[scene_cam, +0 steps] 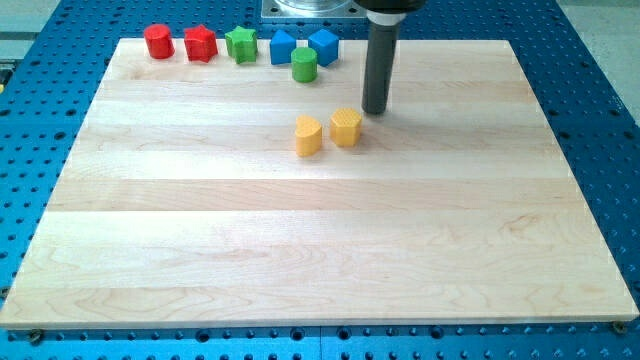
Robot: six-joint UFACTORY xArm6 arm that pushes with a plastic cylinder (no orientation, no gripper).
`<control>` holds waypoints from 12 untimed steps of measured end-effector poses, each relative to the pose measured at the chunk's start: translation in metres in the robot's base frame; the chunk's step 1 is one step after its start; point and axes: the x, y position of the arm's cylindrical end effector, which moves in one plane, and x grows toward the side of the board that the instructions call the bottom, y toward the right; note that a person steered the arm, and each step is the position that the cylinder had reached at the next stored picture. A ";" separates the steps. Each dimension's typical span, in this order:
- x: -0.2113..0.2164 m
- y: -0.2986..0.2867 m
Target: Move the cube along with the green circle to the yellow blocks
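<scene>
- Wooden board (320,250) lay flat on a blue perforated table (600,90); all blocks sat in its far half.
- Far-edge row, left to right: red cylinder (158,41), red star (200,44), green star (241,45), blue block (283,47) of unclear shape, blue cube (323,46).
- Blue cube was at the right end of that row, touching or just beside the blue block; I couldn't tell which.
- Green cylinder (304,65) (the task's green circle) stood just nearer than the gap between the blue block and the blue cube, close to both; contact couldn't be confirmed.
- Two yellow blocks sat near board centre, nearer than the green cylinder: a yellow rounded block (308,136) on the left and a yellow hexagonal block (346,127) on the right, side by side, nearly touching.
- My tip (375,111) was down on the board, just right of and slightly beyond the yellow hexagonal block, close to it but apart.
- Tip stood well to the right of the green cylinder and nearer than the blue cube, touching neither.
- No pincer on this rig, just a bare rod, so nothing was grasped.
</scene>
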 end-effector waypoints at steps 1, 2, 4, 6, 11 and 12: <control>0.015 -0.033; -0.039 -0.035; -0.141 -0.006; -0.157 -0.026; -0.043 -0.124; -0.004 -0.116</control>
